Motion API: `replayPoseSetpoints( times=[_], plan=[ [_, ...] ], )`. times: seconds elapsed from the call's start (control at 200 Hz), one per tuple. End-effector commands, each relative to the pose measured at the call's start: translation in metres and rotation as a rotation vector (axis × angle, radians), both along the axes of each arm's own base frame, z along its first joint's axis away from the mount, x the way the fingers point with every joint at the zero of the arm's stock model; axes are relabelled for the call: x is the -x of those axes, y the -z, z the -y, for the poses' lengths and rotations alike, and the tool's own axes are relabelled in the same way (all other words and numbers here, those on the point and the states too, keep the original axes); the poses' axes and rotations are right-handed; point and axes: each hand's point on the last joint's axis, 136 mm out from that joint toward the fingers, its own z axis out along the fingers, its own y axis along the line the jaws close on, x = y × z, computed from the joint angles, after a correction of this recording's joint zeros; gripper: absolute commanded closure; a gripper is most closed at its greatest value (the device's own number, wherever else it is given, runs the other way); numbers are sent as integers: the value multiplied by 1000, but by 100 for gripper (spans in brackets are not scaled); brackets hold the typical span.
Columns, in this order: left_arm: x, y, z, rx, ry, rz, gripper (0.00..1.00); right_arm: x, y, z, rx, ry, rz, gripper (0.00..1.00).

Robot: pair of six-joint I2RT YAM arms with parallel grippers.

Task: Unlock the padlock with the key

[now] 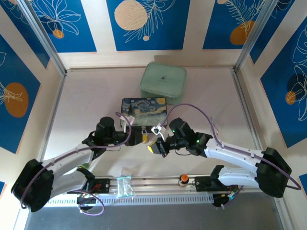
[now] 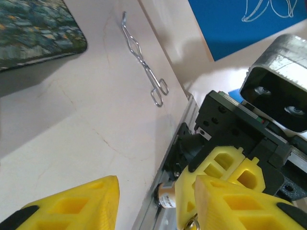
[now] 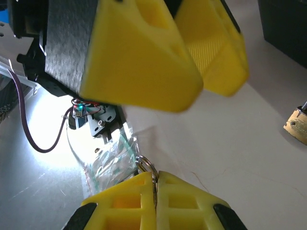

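Observation:
The brass padlock (image 3: pixel 297 125) lies on the table at the right edge of the right wrist view, only partly in frame and apart from both grippers. My right gripper (image 3: pixel 154 176) is shut on the thin grey key (image 3: pixel 154 188), which is pinched edge-on between the fingers. The key's silver ring (image 3: pixel 146 165) sticks out past the fingertips. My left gripper (image 2: pixel 156 186) is open with a wide empty gap. Seen from above, the left gripper (image 1: pixel 144 136) and the right gripper (image 1: pixel 155 147) hang close together in front of the painted box.
The dark-blue painted box (image 1: pixel 143 109) sits behind the grippers, with a green case (image 1: pixel 163 82) farther back. A bent silver wire loop (image 2: pixel 144 60) lies on the table. A clear plastic bag (image 1: pixel 123 184) and an orange-topped knob (image 1: pixel 183 179) are by the front rail.

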Motion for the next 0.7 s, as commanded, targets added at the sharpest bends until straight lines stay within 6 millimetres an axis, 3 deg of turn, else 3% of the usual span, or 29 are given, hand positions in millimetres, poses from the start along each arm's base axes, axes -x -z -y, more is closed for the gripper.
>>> replayPoseSetpoints(
  times=[0.0,0.055,0.205,0.315,0.535,0.695],
  plan=[
    [3,-18,11,25,48,74,58,-1,7,8,27,8,32,100],
    [4,-17,11,25,51,71,63,-4,6,11,21,29,42,100],
    [12,-15,13,19,78,81,64,-16,6,17,29,95,55,100],
    [11,2,7,-71,54,62,65,-16,9,18,37,100,10,100],
    [-4,32,-20,-256,-116,32,66,6,67,39,362,92,-218,100],
    [-7,40,-19,-278,-118,17,66,4,84,47,557,57,-223,100]
  ],
)
